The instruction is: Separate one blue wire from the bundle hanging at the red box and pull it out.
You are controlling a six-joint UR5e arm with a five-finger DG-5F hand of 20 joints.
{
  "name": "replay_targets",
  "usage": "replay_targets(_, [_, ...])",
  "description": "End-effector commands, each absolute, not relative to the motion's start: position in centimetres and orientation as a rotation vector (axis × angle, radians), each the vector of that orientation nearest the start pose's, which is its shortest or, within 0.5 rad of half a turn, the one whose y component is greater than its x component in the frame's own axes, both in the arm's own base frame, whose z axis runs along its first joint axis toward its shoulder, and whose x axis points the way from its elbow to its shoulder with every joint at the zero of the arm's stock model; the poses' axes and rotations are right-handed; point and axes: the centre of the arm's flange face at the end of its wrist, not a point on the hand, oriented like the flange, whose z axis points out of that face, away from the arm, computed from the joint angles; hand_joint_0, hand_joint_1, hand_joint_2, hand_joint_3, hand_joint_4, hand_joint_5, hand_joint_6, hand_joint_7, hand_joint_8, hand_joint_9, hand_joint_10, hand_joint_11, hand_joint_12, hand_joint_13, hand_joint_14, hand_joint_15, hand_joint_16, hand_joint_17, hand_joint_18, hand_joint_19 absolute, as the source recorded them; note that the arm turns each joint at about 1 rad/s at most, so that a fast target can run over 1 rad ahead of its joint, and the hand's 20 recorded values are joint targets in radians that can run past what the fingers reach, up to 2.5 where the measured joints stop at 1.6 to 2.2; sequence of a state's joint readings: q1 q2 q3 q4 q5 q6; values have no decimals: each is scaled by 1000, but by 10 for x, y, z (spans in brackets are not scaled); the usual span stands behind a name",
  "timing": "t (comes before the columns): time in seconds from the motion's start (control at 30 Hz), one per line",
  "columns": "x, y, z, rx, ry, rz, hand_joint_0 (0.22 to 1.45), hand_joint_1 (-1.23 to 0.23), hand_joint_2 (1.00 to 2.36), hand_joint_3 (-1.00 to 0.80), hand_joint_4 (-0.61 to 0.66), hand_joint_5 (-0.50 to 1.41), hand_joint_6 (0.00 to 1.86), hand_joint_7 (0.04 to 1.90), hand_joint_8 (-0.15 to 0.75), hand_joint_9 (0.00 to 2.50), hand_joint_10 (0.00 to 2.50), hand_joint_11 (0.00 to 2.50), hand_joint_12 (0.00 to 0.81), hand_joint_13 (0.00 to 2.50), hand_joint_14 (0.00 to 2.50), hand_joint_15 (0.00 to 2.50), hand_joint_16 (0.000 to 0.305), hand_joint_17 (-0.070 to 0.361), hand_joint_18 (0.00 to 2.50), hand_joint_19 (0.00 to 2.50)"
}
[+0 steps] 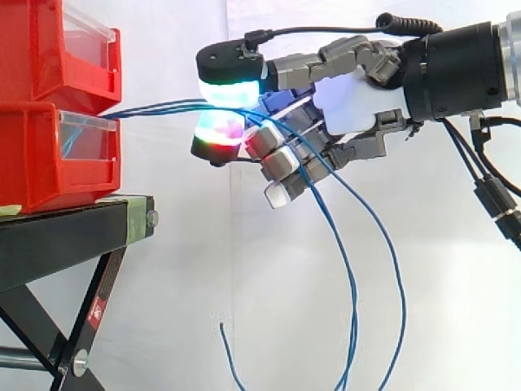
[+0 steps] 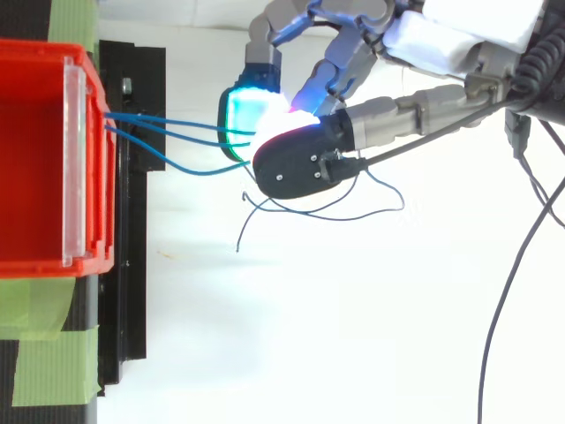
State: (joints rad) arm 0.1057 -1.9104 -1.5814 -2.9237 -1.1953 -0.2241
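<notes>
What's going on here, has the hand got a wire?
The hand is pinching the blue wires between its glowing fingertips, out in front of the lower red bin. Several wires run from the bin's front to the pinch, their loose ends hanging below the hand. Whether one is singled out, I cannot tell.

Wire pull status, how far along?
Done: the hand pinches the blue wires. In hand: several strands run from the red bin into the pinch, so none looks separated yet. Left: isolate one and pull it free of the bin.
</notes>
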Motion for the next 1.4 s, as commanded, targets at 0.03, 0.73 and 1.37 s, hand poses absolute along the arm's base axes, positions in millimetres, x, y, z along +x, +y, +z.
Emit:
replay_targets(0.03, [603,-107,318,1240,1239,760,527,-706,1010,-212,245,-205,917,1010,421,1175,13,1327,529,1212,21,1139,74,166,919,679])
replay_targets(0.73, [603,-107,317,1239,1241,758,557,-880,1014,-308,202,-239,912,1039,347,993,17,1341,446,1090,28,1131,62,140,792,673])
replay_targets(1.37, [603,-107,318,1239,1240,762,580,-875,1005,-447,204,-241,912,996,345,971,17,1320,446,1086,27,1117,60,134,796,664])
